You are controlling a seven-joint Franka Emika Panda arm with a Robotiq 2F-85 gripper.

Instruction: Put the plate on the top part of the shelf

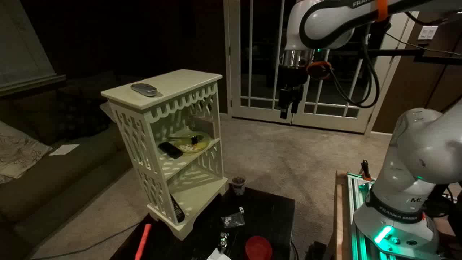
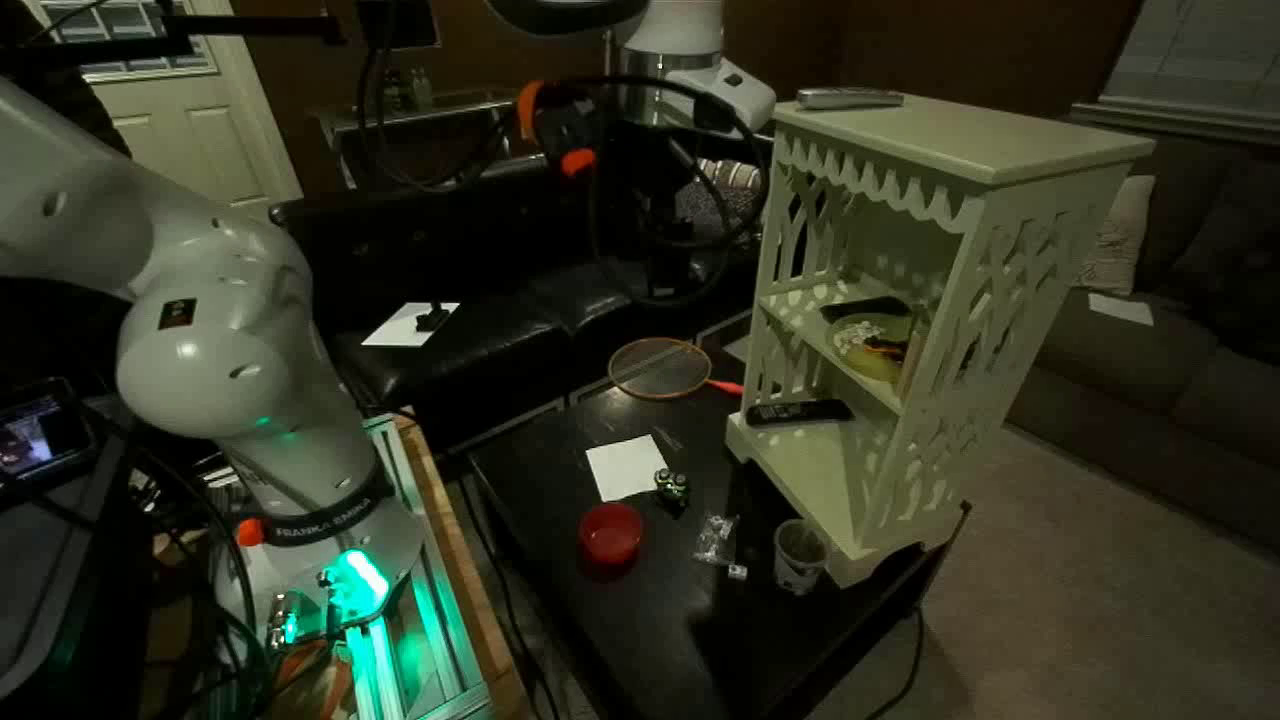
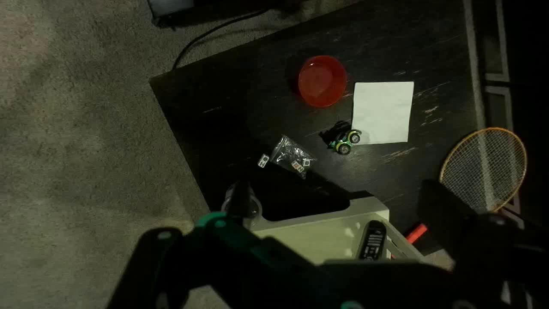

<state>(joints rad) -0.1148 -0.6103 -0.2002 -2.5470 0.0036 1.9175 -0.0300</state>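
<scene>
Nearest the wrist camera we enter one gripper (image 1: 290,112), dark, its fingers spread well apart and nothing held between them; in an exterior view we find it pointing down, apart from the shelf (image 1: 187,81).

Shelf: cream-white, scalloped trim, slatted sides, standing upright on a black table (image 3: 231,94). On its top we count one grey oblong object (image 1: 144,89), near one end. On the middle tier we record the plate (image 1: 204,143), round, shallow, pale yellow-green, lying flat and bearing white pieces (image 1: 186,148) and a slim, partly dark utensil (image 1: 195,139). Just beside the plate: one flat dark item (image 1: 170,150); whether the two touch, we cannot tell. Lower tier: one black remote control (image 2: 798,411), at the side wall.

On the table before the shelf: one red bowl (image 3: 322,81); one white sheet of paper (image 3: 383,112); one small toy car (image 3: 345,141) at a corner of the paper; one clear bag (image 3: 288,153) holding small white cubes (image 3: 297,166); one loose cube (image 3: 263,160) just beside it; one cup (image 2: 800,560) near the shelf's foot. Beside the shelf: one orange-rimmed racket (image 3: 484,167).
</scene>
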